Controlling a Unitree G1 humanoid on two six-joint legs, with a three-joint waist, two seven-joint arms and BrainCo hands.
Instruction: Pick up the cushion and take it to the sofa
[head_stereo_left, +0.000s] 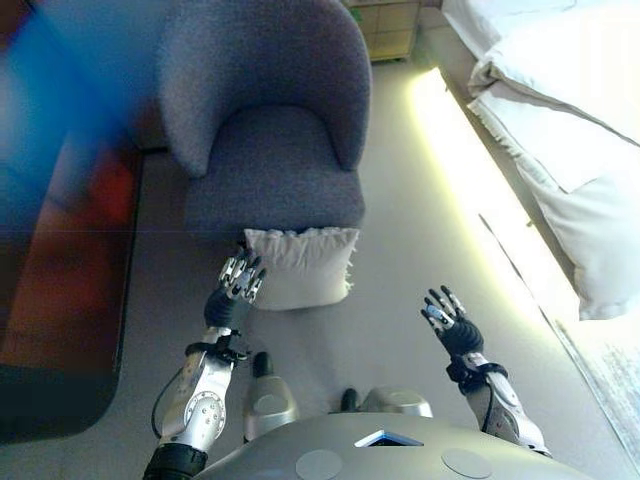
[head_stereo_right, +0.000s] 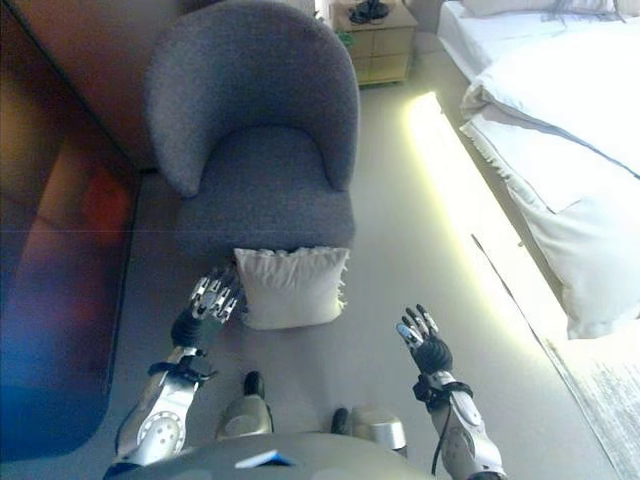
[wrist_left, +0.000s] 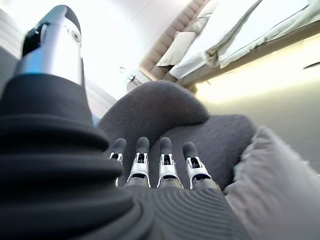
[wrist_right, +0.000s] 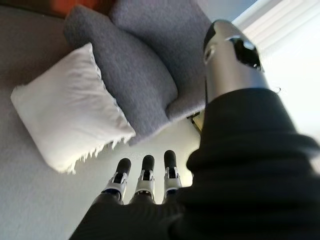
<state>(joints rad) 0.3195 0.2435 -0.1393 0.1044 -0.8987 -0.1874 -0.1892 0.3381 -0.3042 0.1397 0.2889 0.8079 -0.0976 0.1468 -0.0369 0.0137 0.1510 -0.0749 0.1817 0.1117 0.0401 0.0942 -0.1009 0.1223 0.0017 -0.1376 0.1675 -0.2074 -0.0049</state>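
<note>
A white fringed cushion (head_stereo_left: 300, 265) lies on the grey floor, leaning against the front of a grey armchair (head_stereo_left: 270, 120). It also shows in the right wrist view (wrist_right: 70, 117) and at the edge of the left wrist view (wrist_left: 277, 185). My left hand (head_stereo_left: 236, 285) is open, fingers straight, right at the cushion's left edge. My right hand (head_stereo_left: 450, 322) is open and empty, some way to the right of the cushion above bare floor. The armchair's seat (head_stereo_right: 265, 185) holds nothing.
A bed with white bedding (head_stereo_left: 560, 110) runs along the right, with a bright light strip (head_stereo_left: 460, 150) under its edge. A wooden nightstand (head_stereo_right: 378, 38) stands behind the armchair. A dark reddish cabinet front (head_stereo_right: 50, 250) runs along the left.
</note>
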